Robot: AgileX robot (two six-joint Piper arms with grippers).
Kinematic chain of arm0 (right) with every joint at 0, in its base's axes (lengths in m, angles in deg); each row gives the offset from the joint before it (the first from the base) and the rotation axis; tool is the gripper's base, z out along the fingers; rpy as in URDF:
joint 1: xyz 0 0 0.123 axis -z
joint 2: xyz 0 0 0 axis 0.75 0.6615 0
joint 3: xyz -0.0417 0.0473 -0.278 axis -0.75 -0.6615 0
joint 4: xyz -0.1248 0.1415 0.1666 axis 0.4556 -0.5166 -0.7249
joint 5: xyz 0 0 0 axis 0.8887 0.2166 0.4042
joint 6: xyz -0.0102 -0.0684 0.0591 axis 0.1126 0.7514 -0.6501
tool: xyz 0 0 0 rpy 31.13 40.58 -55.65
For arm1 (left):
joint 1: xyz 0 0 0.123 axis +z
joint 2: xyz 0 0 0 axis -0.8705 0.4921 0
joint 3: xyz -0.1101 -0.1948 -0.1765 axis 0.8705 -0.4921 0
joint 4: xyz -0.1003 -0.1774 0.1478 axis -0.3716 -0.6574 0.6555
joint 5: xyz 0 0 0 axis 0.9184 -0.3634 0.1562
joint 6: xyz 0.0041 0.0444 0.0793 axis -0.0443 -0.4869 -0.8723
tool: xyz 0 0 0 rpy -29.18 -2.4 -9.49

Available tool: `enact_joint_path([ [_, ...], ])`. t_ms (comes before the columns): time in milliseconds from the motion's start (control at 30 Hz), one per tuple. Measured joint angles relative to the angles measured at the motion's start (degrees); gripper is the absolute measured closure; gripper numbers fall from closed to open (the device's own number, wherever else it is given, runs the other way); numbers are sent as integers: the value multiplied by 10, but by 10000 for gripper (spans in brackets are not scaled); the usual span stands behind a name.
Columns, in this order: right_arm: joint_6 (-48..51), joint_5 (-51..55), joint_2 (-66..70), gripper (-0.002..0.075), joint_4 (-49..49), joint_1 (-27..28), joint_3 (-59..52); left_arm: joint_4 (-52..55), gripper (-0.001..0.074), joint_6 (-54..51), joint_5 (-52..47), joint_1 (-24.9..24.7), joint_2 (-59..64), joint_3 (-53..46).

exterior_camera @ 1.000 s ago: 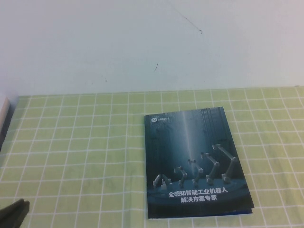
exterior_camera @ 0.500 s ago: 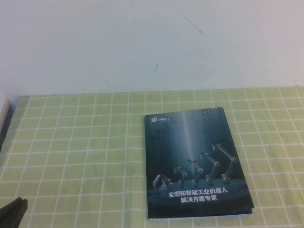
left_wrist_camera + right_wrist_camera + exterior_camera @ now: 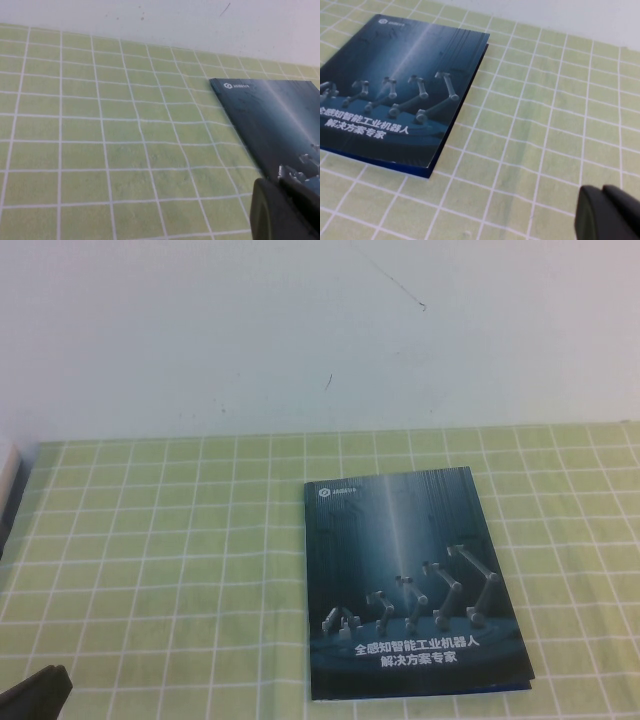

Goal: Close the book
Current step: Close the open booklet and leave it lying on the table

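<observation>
The book point(image 3: 410, 585) lies shut and flat on the green checked cloth point(image 3: 150, 540), right of centre, its dark blue cover with robot arms and white Chinese text facing up. My left gripper point(image 3: 38, 692) shows only as a dark tip at the near left corner, well away from the book. In the left wrist view the left gripper point(image 3: 282, 207) has its fingers together with nothing in them, and the book point(image 3: 280, 130) lies beyond. The right gripper point(image 3: 606, 210) is shut and empty over bare cloth to the right of the book point(image 3: 395, 85); it is outside the high view.
A white wall point(image 3: 300, 330) rises behind the cloth's far edge. A pale object point(image 3: 8, 475) sits at the left border. Bare cloth lies left of the book and in a narrower strip to its right.
The left gripper's tip has shifted slightly at the near left corner. The book has not moved.
</observation>
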Motion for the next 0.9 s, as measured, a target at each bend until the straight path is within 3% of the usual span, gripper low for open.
enact_joint_path([
  [200, 0, 0, 0, 729, -1, 0, 0, 6, 739, -1, 9, 1, -14, -8],
  [400, 0, 0, 0, 729, -1, 0, 0, 46, 739, -61, 13, 50, -117, -74],
  [600, 0, 0, -1, 729, -1, 0, 0, 90, 739, -70, -115, 92, -200, -77],
  [900, 0, 1, -4, 729, -1, 0, 0, 101, 739, -92, -126, 94, -203, -75],
])
